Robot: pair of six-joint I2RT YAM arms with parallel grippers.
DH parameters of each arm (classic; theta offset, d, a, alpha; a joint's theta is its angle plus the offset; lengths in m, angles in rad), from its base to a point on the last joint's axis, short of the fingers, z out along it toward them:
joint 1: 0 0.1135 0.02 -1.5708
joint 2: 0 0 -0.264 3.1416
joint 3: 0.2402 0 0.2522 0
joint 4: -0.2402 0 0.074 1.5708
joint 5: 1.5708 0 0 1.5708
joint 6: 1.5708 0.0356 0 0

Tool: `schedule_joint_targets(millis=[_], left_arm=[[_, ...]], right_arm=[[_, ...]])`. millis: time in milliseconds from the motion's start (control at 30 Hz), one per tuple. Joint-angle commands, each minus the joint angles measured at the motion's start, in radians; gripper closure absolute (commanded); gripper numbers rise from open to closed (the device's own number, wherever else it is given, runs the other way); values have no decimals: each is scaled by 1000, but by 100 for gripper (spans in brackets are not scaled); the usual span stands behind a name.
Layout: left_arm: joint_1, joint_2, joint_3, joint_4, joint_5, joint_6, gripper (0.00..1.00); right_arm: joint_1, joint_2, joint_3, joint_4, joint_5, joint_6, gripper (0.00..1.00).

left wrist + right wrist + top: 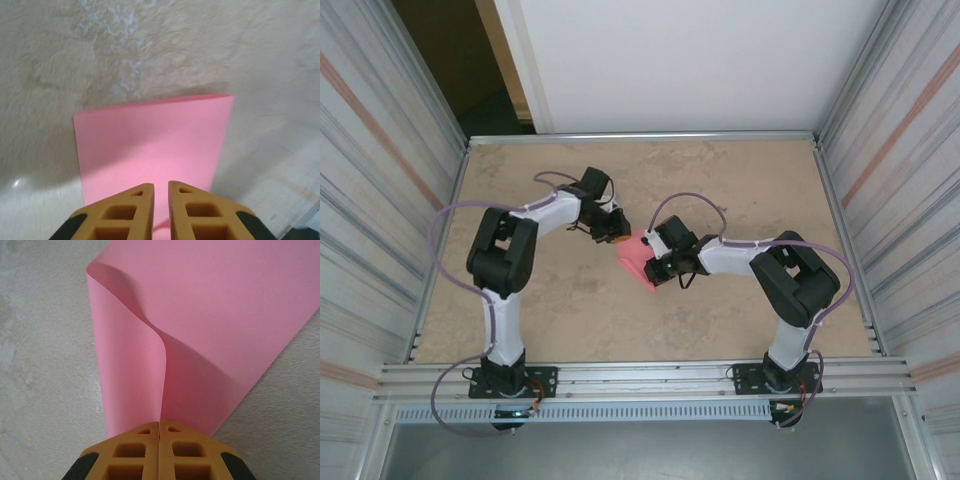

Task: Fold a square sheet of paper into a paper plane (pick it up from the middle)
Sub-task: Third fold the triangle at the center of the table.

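Seen from above, two white-and-black arms rise from the near edge of a mottled beige surface (740,180) and bend inward to meet over a pink square sheet of paper (632,258). The sheet lies near the middle of the surface, turned so one corner points toward the arm bases. The right hand (658,266) sits at the sheet's near right edge. Its wrist camera shows the two orange fingers (135,445) clenched flat against each other. They grasp the paper, which is pinched up into a soft curved ridge that runs from the fingertips away across the sheet. The rest of the sheet spreads flat beyond that ridge. The left hand (617,238) is at the sheet's far left corner, opposite the right hand. In its wrist view the orange fingers (130,210) stand a narrow slit apart, released rather than clamped. Pink shows low in that slit, and the flat sheet stretches ahead of the tips. Beyond the sheet the bare surface runs on to a pale back wall.
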Motion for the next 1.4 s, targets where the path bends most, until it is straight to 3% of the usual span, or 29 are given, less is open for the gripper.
schedule_joint_targets(millis=[0, 200, 400, 667, 1367], left_arm=[[15, -138, -103, 81, 1, -69, 83], [-23, -268, -311, 259, 57, -199, 81], [-95, -284, -407, 349, 51, -292, 83], [-134, -221, -399, 366, 61, -304, 86], [-134, -153, -378, 264, 6, -263, 88]], right_arm=[[3, 31, 12, -41, 7, 30, 94], [1, 32, 16, -44, -2, 34, 94], [2, 36, 12, -38, 3, 43, 94], [3, 40, 15, -35, 1, 49, 94], [2, 50, 16, -37, 7, 51, 94]])
